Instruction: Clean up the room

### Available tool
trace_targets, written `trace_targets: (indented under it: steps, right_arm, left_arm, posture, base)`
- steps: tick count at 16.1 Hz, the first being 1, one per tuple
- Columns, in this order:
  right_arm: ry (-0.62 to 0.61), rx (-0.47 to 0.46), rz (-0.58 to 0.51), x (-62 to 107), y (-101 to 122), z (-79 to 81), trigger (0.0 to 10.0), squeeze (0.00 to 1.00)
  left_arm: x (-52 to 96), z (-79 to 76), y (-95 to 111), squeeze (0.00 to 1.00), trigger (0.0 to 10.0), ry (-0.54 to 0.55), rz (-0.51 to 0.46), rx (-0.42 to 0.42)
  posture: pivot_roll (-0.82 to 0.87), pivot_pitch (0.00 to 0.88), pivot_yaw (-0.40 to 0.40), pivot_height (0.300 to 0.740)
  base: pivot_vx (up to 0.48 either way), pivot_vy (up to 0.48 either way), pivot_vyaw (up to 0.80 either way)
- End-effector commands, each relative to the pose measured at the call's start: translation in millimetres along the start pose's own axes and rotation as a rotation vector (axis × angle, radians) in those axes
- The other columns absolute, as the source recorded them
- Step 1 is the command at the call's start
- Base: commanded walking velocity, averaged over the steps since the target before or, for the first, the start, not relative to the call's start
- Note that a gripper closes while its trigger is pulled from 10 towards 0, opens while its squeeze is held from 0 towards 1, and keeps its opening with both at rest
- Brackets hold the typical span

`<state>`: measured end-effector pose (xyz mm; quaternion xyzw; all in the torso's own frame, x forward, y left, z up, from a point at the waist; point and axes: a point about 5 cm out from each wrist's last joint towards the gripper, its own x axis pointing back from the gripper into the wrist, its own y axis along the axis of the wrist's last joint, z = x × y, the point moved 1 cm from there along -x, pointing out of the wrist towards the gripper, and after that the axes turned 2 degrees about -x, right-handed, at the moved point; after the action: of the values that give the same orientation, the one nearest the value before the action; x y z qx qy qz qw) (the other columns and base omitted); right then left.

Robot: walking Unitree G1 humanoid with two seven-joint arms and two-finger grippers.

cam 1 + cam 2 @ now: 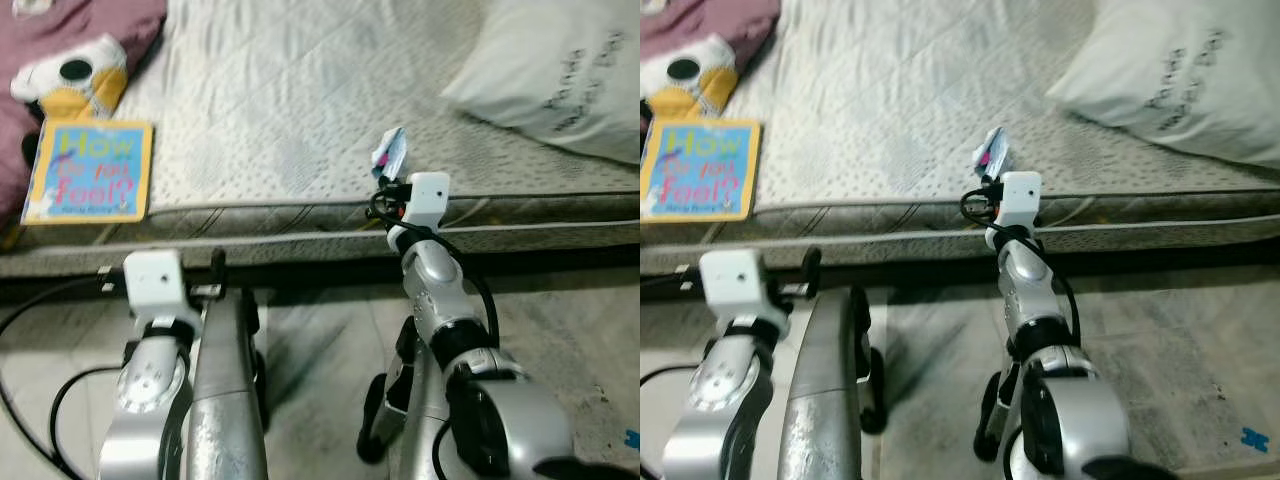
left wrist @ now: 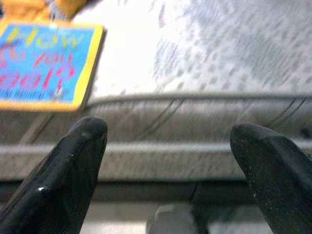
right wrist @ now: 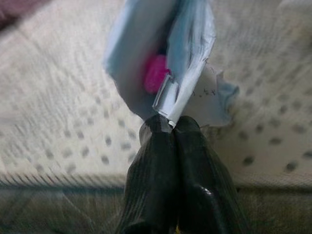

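My right gripper (image 3: 169, 126) is shut on a torn light-blue wrapper (image 3: 165, 58) with a pink patch, and holds it up just over the near edge of the mattress (image 1: 300, 100). The same wrapper (image 1: 390, 152) sticks up above the white wrist block. My left gripper (image 2: 168, 146) is open with nothing between its fingers, low in front of the mattress side. A blue and yellow picture book (image 1: 90, 170) lies flat on the mattress at the left, ahead of the left gripper. A cartoon print on a blanket shows behind the book.
A maroon blanket (image 1: 60, 25) is bunched at the far left corner. A white pillow (image 1: 560, 70) with printed lettering lies at the right. Below the mattress edge is grey floor (image 1: 560, 330), with black cables (image 1: 30, 400) at the left.
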<state>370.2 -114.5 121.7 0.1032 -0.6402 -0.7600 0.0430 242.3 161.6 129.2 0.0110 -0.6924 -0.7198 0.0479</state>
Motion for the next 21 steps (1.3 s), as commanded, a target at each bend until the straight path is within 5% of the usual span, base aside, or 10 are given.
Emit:
trace_targets:
  steps: [1, 5, 10, 14, 21]
  right_arm:
    - [0.049, -0.046, 0.001, 6.5, 0, 7.0, 10.0, 0.0]
    - [0.105, -0.054, -0.025, 28.4, 2, 14.2, 10.0, 0.0]
    - [0.098, -0.063, -0.036, 33.5, 14, 11.8, 10.0, 0.0]
    - [0.09, -0.073, -0.023, 38.5, 14, 13.0, 10.0, 0.0]
    - [0.06, -0.081, -0.027, 37.7, 17, 11.8, 10.0, 0.0]
  left_arm:
    - [-5.7, 5.7, -6, 0.0, 10.0, 0.025, 0.005, -0.005]
    - [-24.0, 1.6, -7, 0.0, 10.0, 0.012, -0.034, 0.005]
    - [-42.2, -1.0, -7, 0.0, 10.0, 0.002, -0.069, 0.01]
    - [-35.7, 0.3, -21, 0.0, 10.0, 0.001, -0.041, 0.006]
    - [-42.5, -1.8, -18, 0.0, 10.0, -0.025, -0.059, -0.002]
  posture:
    - [0.1, 0.111, 0.008, 0.545]
    - [0.05, 0.029, 0.036, 0.545]
    - [0.02, 0.0, 0.038, 0.58]
    - [0.02, 0.0, 0.041, 0.63]
    - [0.01, 0.0, 0.06, 0.7]
  base:
    - [0.0, 0.0, 0.0]
    - [0.0, 0.0, 0.0]
    - [0.0, 0.0, 0.0]
    - [0.0, 0.0, 0.0]
    - [0.0, 0.0, 0.0]
